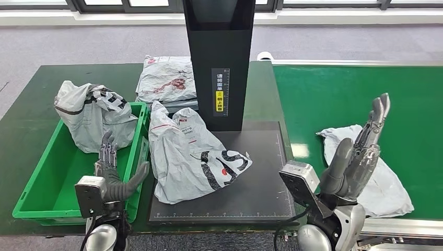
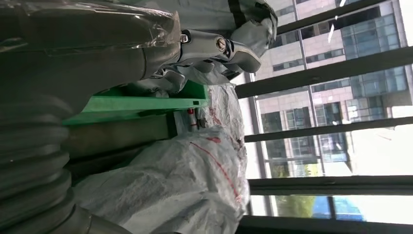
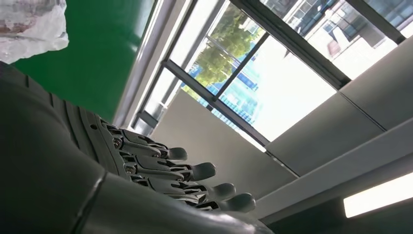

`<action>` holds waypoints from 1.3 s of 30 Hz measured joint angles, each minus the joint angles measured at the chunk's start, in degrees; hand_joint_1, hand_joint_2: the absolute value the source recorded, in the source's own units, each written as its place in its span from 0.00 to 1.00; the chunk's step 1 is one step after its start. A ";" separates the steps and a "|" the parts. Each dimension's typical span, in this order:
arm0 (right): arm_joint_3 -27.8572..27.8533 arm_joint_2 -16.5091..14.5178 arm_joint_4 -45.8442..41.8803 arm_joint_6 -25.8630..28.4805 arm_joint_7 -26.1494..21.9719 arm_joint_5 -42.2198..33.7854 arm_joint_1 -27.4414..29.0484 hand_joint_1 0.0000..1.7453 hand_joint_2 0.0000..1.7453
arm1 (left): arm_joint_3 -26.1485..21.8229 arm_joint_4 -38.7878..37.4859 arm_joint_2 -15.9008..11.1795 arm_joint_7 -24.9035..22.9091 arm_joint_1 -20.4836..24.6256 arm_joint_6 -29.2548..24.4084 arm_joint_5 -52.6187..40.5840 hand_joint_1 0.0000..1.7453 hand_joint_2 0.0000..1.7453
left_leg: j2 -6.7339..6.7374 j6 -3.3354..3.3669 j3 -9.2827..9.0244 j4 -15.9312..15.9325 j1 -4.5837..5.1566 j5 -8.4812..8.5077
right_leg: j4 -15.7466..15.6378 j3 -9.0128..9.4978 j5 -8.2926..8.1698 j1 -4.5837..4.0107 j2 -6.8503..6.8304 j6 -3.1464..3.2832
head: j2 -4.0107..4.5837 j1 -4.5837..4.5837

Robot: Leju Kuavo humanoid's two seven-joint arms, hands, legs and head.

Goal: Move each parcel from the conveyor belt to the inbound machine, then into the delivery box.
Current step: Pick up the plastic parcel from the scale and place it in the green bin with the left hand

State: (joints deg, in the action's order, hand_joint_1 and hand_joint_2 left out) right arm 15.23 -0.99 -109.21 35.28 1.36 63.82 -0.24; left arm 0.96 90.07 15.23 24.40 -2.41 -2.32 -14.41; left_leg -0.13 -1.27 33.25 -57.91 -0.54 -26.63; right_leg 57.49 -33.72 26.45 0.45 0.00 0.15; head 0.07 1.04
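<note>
A: From the head view, what lies on the inbound machine (image 1: 261, 172)?

B: A crumpled white plastic parcel (image 1: 193, 157) with red and black print, slumped on the matte black scanning plate, its upper end leaning toward the green delivery box (image 1: 52, 178). The machine's black column rises just behind it, bearing a yellow label.

A: And the other parcels?

B: A grey-white bag (image 1: 94, 115) sits in the far end of the delivery box, bulging over its rim. A flat white bag with red print (image 1: 167, 78) lies on the dark green table (image 1: 26, 115) beyond the box. One more pale, wrinkled bag (image 1: 376, 172) rests on the bright green conveyor belt (image 1: 339, 94), partly behind the right hand.

A: The hands?

B: The left hand (image 1: 112, 167) hangs over the box's near right corner, fingers spread, grasping nothing. The right hand (image 1: 360, 151) is raised above the belt, fingers straight and apart, also empty.

A: The room?

B: Grey carpet floor, a window frame along the far wall.

A: Left wrist view?

B: The ribbed grey cover and thumb sit close, a glossy film over them. The box's green plastic rim (image 2: 141, 105) runs across, with the crinkled white parcel (image 2: 190, 185) beside it, thin red lines on its skin. Dark window bars and office buildings stand behind.

A: Right wrist view?

B: Dark fingers (image 3: 195, 171) extend loosely apart, released. A corner of white bag (image 3: 29, 27) lies on the green belt (image 3: 97, 53); beyond are window panes, trees and a grey ceiling with a light strip.
</note>
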 joint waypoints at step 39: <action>-4.90 -6.44 5.29 -15.47 -12.88 -25.81 1.92 0.00 1.00 | 32.14 -60.42 -3.73 -21.14 34.32 -3.61 -55.82 1.00 0.25 | 0.03 0.13 -1.92 0.10 0.01 -0.80 | -0.05 2.53 0.72 0.03 -0.03 -0.03 | -0.01 -0.01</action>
State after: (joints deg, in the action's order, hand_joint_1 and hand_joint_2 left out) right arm 10.33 -7.43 -103.92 19.81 -11.52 38.01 1.68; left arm 33.10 29.65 11.51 3.26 31.92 -5.93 -70.23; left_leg -0.10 -1.14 31.33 -57.81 -0.53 -27.43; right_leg 57.44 -31.19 27.17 0.48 -0.03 0.12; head 0.06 1.04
